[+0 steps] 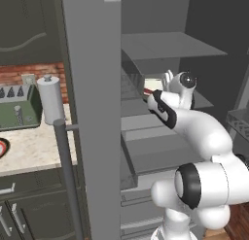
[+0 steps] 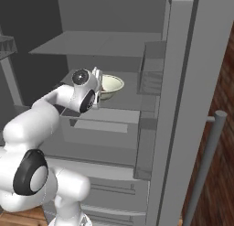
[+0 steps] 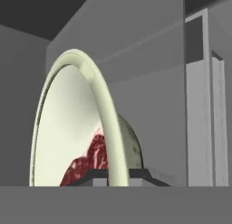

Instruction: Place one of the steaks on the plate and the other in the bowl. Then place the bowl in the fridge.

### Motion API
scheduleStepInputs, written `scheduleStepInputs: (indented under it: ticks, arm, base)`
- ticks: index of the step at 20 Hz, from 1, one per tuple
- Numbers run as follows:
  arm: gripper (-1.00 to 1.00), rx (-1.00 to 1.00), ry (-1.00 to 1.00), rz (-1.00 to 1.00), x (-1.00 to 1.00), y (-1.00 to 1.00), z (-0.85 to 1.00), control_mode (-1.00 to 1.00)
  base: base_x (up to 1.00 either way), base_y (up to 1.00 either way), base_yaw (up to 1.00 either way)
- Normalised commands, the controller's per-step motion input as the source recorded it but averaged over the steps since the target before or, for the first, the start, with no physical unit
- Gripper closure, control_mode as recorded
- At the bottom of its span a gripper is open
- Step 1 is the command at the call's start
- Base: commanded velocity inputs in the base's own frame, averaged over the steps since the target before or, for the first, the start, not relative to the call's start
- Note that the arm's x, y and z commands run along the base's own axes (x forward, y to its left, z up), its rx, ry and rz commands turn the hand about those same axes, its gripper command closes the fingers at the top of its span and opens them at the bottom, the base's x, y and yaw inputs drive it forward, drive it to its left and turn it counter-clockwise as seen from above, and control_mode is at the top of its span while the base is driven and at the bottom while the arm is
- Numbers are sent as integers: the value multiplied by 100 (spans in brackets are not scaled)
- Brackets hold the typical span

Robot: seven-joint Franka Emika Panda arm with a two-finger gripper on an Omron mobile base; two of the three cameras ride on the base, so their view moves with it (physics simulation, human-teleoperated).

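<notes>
The fridge [image 2: 183, 106] stands open, and my arm reaches in over its middle shelf [image 2: 109, 111]. At that shelf's level sits the pale cream-green bowl [image 2: 113, 84], also visible as the bowl [image 1: 153, 84] past the hand. My gripper [image 3: 118, 175] is shut on the bowl's rim [image 3: 97, 100], one fingertip on each side. A red steak [image 3: 90, 157] with white streaks lies inside the bowl. The hand view is rolled, so the bowl looks tipped on edge. The red-rimmed plate [image 1: 2, 147] is cut off at the counter's left edge.
The fridge's left door [image 1: 92, 88], with its long handle [image 1: 67, 176], stands between the arm and the counter [image 1: 34, 149]. On the counter are a white paper roll [image 1: 50, 99] and a green toaster [image 1: 17, 108]. The right door's bins [image 2: 151, 74] are close beside the bowl.
</notes>
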Motion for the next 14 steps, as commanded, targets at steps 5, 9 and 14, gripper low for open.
scheduleStepInputs:
  ticks: [5, 9, 14]
  arm:
    - [100, -2, -8, 0, 41, 0, -4, -100]
    - [100, -5, 2, 0, 19, 6, 0, -100]
    - [100, -5, 7, 0, 6, 7, 1, -100]
  base:
    - [0, 0, 0]
    - [0, 0, 0]
    - [0, 0, 0]
